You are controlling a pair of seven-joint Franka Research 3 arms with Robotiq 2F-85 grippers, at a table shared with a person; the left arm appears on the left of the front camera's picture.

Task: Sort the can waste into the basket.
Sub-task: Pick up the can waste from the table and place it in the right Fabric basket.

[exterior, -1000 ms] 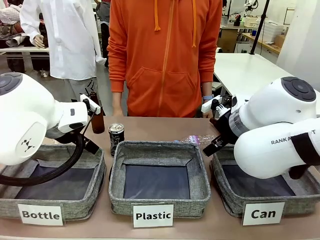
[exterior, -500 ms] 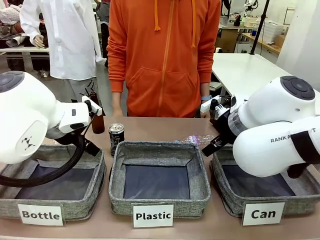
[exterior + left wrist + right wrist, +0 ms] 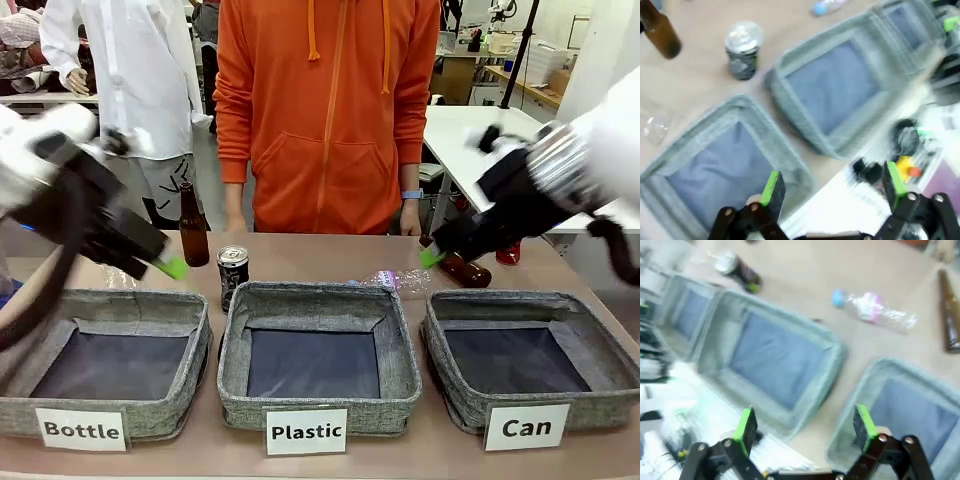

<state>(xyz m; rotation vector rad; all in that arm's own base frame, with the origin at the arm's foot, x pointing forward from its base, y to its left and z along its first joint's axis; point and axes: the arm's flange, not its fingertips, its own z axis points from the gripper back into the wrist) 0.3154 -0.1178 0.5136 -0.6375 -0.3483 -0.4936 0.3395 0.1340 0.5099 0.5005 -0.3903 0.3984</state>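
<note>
The black can (image 3: 232, 272) stands upright on the table (image 3: 330, 258), long axis vertical and silver top up, well to the left of the basket (image 3: 510, 298) labelled "Can" and outside it. The right gripper (image 3: 805, 424) slants down over that basket's far left corner, fingers apart and empty. The left gripper (image 3: 832, 182), far to the basket's left, slants down likewise, fingers spread and empty.

We see both arms swing up and apart, blurred; left fingers (image 3: 172, 266) and right fingers (image 3: 430, 257) now show, and the red can (image 3: 508, 252) is uncovered
</note>
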